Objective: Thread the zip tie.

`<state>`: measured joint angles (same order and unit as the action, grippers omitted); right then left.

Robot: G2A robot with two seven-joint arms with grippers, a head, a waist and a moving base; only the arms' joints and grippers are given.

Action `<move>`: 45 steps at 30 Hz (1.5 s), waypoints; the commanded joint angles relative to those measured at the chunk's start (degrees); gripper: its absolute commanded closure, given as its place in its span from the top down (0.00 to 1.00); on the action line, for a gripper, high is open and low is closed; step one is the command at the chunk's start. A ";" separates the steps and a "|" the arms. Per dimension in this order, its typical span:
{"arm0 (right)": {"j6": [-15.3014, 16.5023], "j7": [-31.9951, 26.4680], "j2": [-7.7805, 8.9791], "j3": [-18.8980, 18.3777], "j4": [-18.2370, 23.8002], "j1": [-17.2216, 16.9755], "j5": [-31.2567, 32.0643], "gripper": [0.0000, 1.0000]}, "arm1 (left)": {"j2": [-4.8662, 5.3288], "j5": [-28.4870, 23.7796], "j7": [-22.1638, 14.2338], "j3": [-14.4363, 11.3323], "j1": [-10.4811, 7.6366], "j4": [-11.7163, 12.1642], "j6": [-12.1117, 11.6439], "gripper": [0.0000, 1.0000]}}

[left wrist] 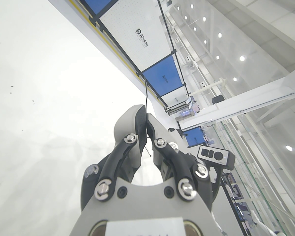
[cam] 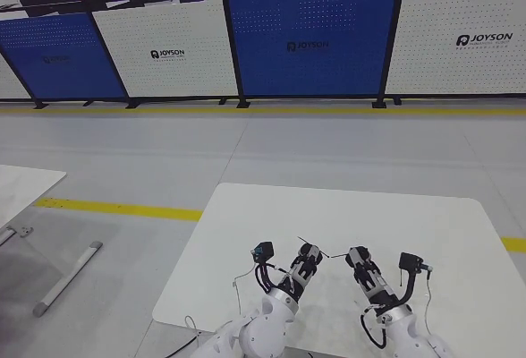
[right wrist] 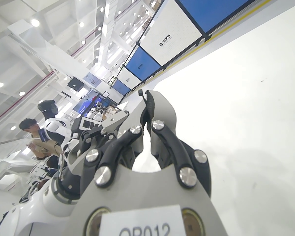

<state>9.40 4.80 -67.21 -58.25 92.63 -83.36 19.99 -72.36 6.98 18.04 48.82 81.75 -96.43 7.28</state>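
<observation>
An industrial hall fitted out as a robotics test area is shown. A white desk [cam: 406, 224] is set on a smooth grey floor [cam: 245, 152] marked with a yellow line [cam: 111, 208]. Blue and white perforated partition panels [cam: 308, 45] are lined up on the far side. A high ceiling with round lamps [left wrist: 242, 58] and a humanoid robot [right wrist: 55, 126] are seen beyond.

I'm at a plain white table [cam: 424, 224], and there's a second table [cam: 12, 188] off to my left across the grey floor [cam: 335, 143]. A yellow line [cam: 111, 208] runs over the floor. Blue panels [cam: 312, 45] and white panels [cam: 169, 45] wall off the back.
</observation>
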 commanded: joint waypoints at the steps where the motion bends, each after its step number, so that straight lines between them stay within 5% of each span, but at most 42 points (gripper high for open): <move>1: -0.16 -0.21 -0.18 0.14 -0.35 0.26 0.04 0.00 | 0.00 0.00 0.00 0.00 0.00 0.00 0.00 0.00; 45: 0.21 -1.31 -2.30 -1.20 -0.16 -0.80 0.95 0.00 | 0.00 0.00 0.00 0.00 0.00 0.00 0.00 0.00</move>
<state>9.61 3.49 -69.51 -59.45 92.46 -84.17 20.94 -72.36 6.98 18.04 48.82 81.75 -96.43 7.28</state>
